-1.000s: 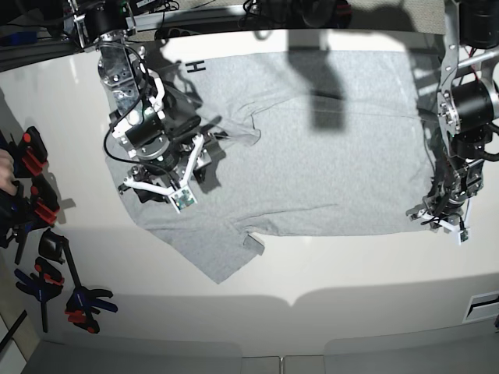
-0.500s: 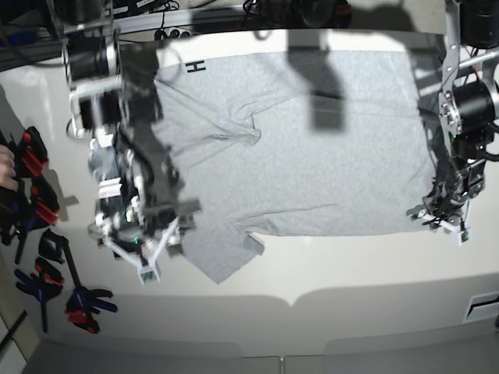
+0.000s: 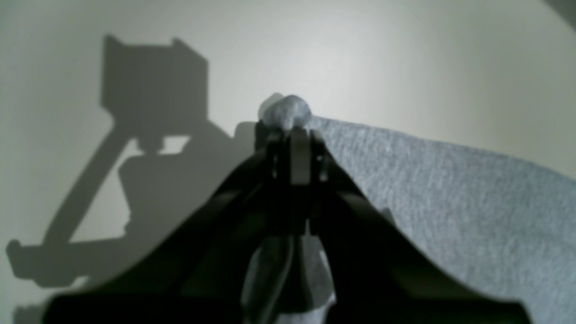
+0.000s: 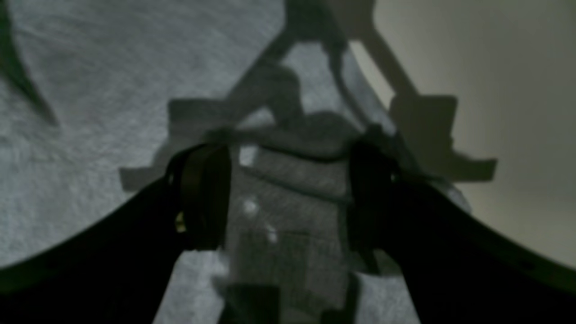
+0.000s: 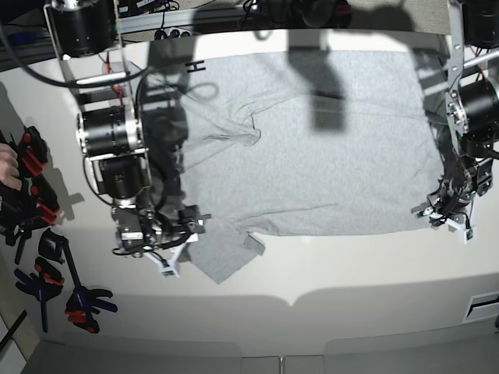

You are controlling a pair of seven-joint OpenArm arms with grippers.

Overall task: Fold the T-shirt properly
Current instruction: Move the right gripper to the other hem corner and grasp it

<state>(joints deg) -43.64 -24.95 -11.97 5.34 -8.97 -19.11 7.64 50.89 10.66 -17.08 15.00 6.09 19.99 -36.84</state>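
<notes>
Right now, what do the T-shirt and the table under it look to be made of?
T-shirt: soft knit, probably cotton jersey, matte heather grey; the left wrist view shows a fuzzy, flecked surface, bunched where the shut left gripper pinches its edge.
Table: smooth, hard off-white top, perhaps laminate or painted board; it takes crisp shadows with a faint sheen.
</notes>
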